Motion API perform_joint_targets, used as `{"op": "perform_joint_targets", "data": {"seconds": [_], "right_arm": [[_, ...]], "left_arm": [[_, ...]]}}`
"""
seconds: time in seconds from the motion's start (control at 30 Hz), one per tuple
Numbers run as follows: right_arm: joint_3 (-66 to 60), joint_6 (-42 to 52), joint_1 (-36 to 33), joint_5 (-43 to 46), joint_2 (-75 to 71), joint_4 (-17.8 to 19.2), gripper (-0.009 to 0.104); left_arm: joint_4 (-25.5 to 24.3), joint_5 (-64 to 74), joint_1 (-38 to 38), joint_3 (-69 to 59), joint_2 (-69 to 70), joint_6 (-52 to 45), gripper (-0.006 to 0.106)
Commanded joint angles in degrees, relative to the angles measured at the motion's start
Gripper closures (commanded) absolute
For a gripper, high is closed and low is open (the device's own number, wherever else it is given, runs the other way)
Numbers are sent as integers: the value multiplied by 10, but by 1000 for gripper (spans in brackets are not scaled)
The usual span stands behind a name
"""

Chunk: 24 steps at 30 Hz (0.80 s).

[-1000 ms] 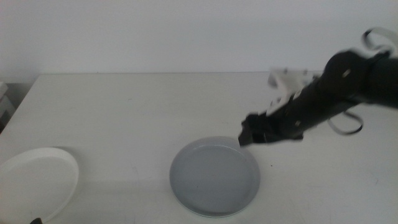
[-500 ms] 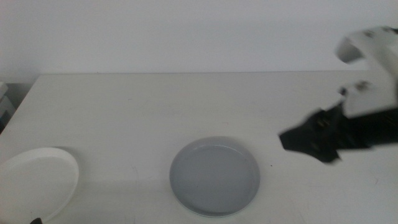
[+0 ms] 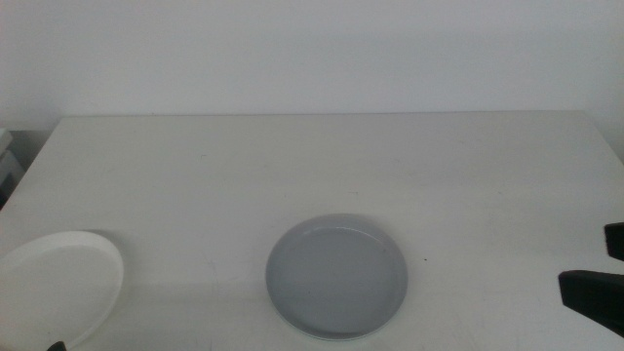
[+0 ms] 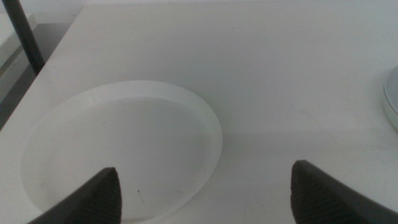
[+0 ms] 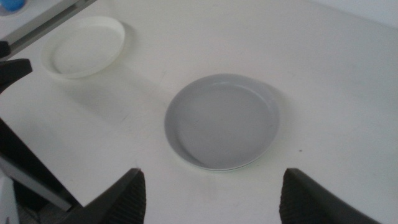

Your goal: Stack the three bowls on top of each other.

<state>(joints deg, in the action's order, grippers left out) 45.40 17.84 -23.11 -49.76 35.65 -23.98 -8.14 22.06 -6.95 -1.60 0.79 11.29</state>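
Observation:
A grey bowl sits flat on the table near the front middle, and the right wrist view shows it whole. A white bowl lies at the front left corner, partly cut off by the picture's edge. My left gripper hovers open just in front of the white bowl, nothing between its jaws. My right gripper is at the right edge of the table, well clear of the grey bowl. It is open and empty.
The white table stretches bare behind the bowls to a pale wall. A dark post and a lower ledge stand off the table's left side. Dark parts of the left arm show in front of the white bowl.
My right arm has drawn back from the grey bowl's far right rim to the table's right edge. Neither bowl has moved.

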Motion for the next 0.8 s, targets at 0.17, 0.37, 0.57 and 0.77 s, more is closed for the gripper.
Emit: {"op": "perform_joint_targets", "data": {"seconds": [0.17, 0.37, 0.57, 0.77], "right_arm": [[12, -8, 1, 47, -8, 12, 41], [12, -10, 1, 27, -8, 9, 41], [12, -10, 1, 27, -8, 10, 41], [12, -10, 1, 27, -8, 10, 41]], "left_arm": [[-2, -43, 0, 2, 8, 6, -5], [-2, -43, 0, 2, 8, 6, -5], [-8, -42, 2, 2, 8, 6, -5], [4, -52, 78, 4, 7, 7, -5]]}}
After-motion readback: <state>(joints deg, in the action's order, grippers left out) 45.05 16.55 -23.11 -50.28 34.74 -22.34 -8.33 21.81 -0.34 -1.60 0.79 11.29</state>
